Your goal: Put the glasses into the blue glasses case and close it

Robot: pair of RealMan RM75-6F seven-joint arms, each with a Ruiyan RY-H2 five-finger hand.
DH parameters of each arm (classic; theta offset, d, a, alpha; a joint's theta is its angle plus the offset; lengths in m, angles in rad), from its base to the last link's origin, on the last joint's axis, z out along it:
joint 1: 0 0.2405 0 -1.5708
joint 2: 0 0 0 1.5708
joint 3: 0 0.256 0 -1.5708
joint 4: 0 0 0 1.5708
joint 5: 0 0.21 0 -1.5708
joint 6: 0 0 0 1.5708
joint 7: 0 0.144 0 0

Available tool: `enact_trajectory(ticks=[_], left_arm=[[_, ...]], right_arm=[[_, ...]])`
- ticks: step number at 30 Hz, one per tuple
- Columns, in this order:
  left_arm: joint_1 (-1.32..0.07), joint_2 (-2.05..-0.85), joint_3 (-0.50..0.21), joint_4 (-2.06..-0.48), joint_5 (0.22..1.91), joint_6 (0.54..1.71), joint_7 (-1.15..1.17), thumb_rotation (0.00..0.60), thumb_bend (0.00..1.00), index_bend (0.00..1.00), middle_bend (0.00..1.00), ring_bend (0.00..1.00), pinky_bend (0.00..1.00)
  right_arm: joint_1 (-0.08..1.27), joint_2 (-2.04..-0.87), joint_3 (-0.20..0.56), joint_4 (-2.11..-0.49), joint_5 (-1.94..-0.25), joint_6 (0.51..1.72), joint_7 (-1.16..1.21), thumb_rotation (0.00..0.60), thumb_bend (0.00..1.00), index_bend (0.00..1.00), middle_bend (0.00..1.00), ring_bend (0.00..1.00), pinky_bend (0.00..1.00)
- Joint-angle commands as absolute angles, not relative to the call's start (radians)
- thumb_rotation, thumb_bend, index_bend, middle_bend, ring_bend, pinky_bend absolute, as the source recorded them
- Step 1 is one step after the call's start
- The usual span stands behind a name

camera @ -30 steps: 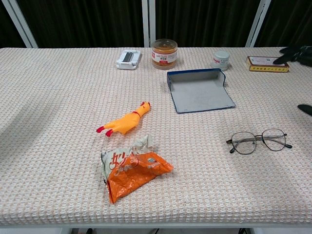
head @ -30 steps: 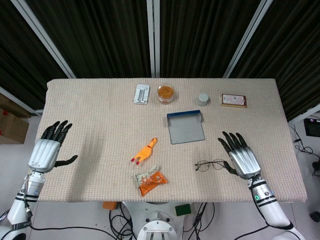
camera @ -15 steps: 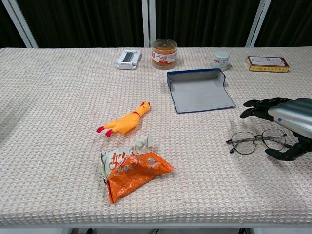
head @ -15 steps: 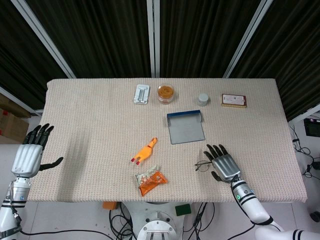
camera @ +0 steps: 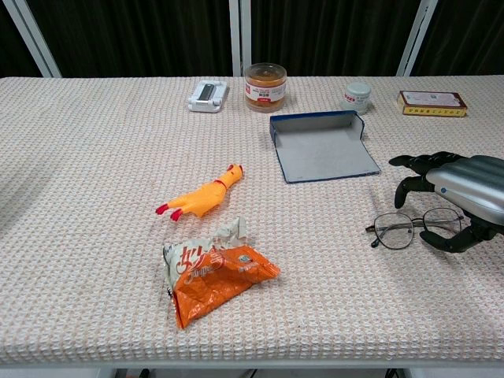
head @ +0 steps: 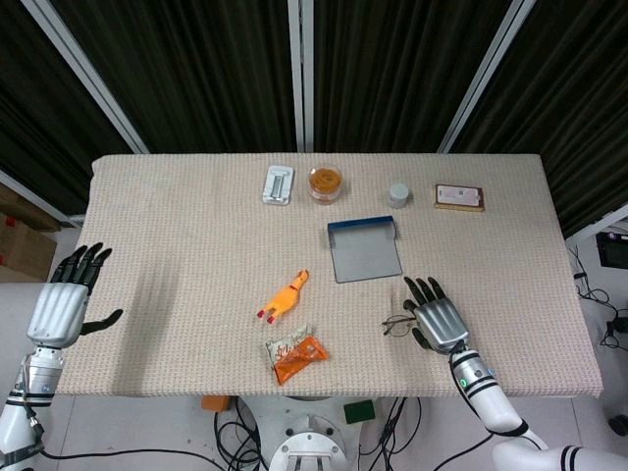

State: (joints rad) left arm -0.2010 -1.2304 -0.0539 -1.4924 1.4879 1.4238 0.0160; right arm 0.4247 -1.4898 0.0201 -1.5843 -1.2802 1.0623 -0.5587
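— Where were your hands just then?

— My right hand (camera: 461,197) hung low at the right edge of the chest view, palm down over the thin wire-framed round-lens glasses (camera: 417,227). Its dark fingers (camera: 411,187) curled downward around the right lens, the thumb below it, but I gripped nothing; whether the tips touched the frame, I could not tell. My left hand (head: 61,304) sat at the lower left of the head view, off the table's edge, fingers spread and empty.

— And the glasses themselves?

— Flat on the beige woven tablecloth (camera: 94,157), lenses side by side, at the lower right of the frame.

— What lay closest to you?

— A crumpled orange and white snack packet (camera: 214,271), low and left of centre. Just above it, a yellow rubber chicken toy with red feet (camera: 201,198) lay on its side.

— The case?

— The blue glasses case with a grey lining (camera: 321,146) lay open and flat above centre, up and left of the glasses, well apart from them, holding nothing.

— Beyond that?

— Along the top: a small silvery flat device (camera: 208,96) at the left, an amber jar with a clear lid (camera: 264,86) beside it, a small white-lidded pot (camera: 357,98), and a flat box with an orange and white label (camera: 431,102) at the upper right.
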Motion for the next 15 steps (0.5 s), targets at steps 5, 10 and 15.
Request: enact_trajectory(ticks=[5, 10, 15], left_arm=[[-0.201, -1.230, -0.054, -1.490, 1.484, 1.418, 0.014, 0.551, 0.13, 0.08, 0.04, 0.00, 0.13], [-0.202, -1.229, -0.054, -1.490, 1.483, 1.413, 0.015, 0.554, 0.13, 0.08, 0.04, 0.00, 0.13], [-0.203, -1.229, -0.055, -1.490, 1.480, 1.408, 0.016, 0.556, 0.13, 0.08, 0.04, 0.00, 0.13]], right_arm=[[0.428, -1.510, 0.020, -1.556, -1.291, 1.073, -0.545, 0.600, 0.45, 0.49, 0.00, 0.00, 0.00], [0.430, -1.519, 0.019, -1.538, -1.290, 1.075, -0.542, 0.600, 0.47, 0.50, 0.00, 0.00, 0.00], [0.432, -1.524, 0.016, -1.532, -1.287, 1.071, -0.540, 0.600, 0.47, 0.52, 0.00, 0.00, 0.00]])
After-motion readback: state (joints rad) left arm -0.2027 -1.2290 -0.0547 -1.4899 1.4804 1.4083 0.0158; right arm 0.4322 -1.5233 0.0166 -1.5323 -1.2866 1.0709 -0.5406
